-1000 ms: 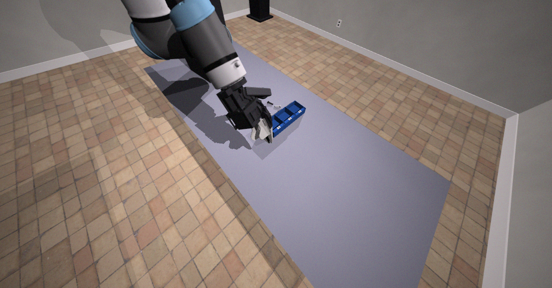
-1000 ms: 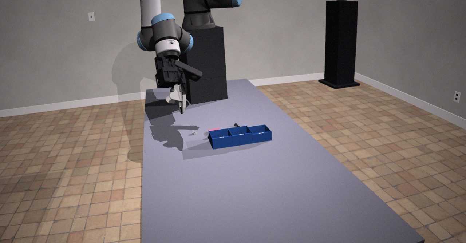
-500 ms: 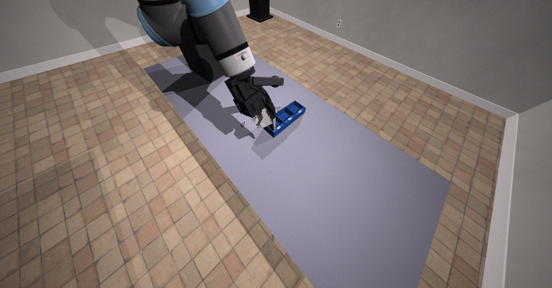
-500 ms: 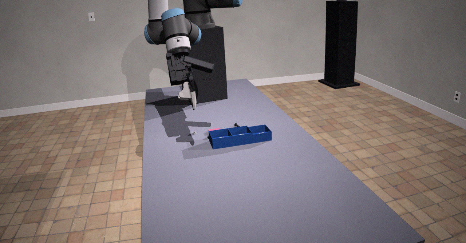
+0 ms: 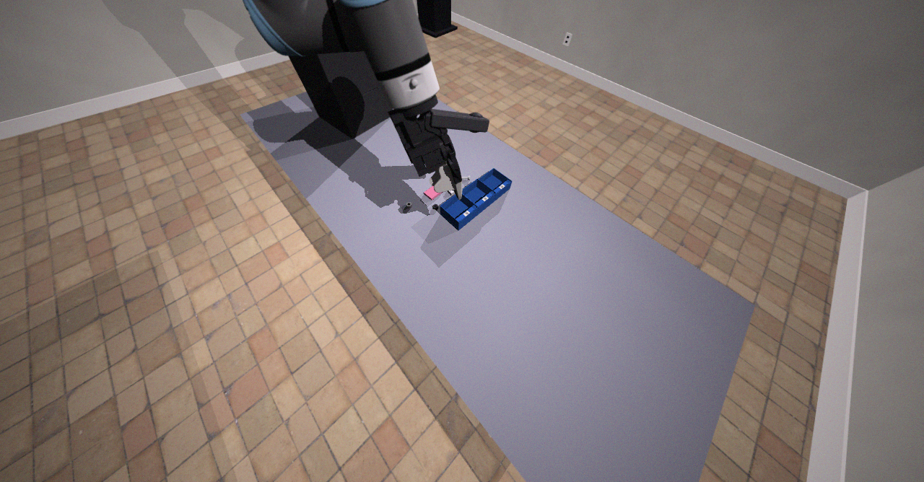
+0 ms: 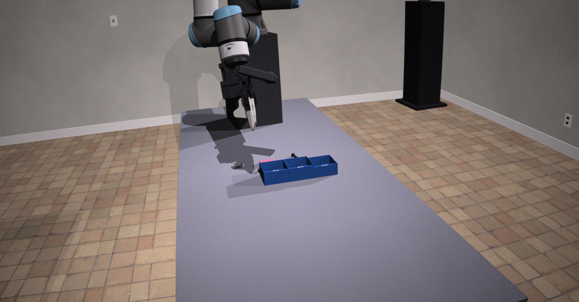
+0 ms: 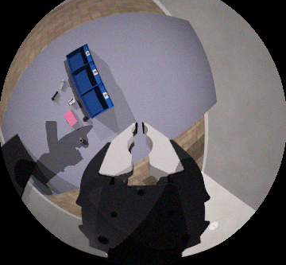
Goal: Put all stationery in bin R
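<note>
My jaws are closed on nothing, their pale fingertips pressed nearly together, and my gripper (image 6: 251, 123) hangs in the air above the grey table (image 6: 324, 239), pointing down. Below me and a little forward stands a blue bin block (image 6: 298, 169) of three open compartments in a row, upright, each with a small white label on its front wall; the letters are too small for me to read, so I cannot tell which compartment is marked R. All three compartments look bare inside from my wrist view. A flat pink pad (image 7: 70, 118) lies on the table just beside one end of the bins, on their far side. Near it, also behind the bins, lie a few small grey and dark pieces (image 7: 63, 84), too small to identify. One more small dark piece (image 5: 406, 207) sits apart from the bins, inside my arm's shadow.
</note>
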Tool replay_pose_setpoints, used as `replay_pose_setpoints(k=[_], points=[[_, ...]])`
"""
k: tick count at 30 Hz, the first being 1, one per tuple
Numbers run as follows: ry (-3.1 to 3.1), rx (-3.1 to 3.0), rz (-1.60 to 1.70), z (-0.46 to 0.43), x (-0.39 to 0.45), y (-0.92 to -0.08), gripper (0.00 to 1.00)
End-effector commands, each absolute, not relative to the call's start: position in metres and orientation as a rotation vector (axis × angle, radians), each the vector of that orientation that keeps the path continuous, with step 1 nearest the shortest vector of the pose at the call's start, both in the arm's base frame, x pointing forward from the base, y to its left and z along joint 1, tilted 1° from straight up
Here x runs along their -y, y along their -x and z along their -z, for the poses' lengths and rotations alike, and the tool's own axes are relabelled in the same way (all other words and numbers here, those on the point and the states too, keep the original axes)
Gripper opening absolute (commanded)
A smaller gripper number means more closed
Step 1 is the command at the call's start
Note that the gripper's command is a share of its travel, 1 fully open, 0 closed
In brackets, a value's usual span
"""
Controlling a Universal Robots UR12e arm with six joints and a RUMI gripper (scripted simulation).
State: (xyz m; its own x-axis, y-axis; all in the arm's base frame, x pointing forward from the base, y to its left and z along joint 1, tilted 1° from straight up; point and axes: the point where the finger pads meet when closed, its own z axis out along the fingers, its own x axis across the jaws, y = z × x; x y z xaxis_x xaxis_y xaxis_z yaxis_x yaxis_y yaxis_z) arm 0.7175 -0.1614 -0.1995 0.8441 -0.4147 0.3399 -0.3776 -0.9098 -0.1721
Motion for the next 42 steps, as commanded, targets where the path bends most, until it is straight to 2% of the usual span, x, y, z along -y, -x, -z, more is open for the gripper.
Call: replay_pose_setpoints(k=[1, 42], points=[[2.877, -0.807, 0.504, 0.199, 0.148, -0.706, 0.04], [2.266, -2.13, 0.059, 0.196, 0.062, -0.583, 0.04]])
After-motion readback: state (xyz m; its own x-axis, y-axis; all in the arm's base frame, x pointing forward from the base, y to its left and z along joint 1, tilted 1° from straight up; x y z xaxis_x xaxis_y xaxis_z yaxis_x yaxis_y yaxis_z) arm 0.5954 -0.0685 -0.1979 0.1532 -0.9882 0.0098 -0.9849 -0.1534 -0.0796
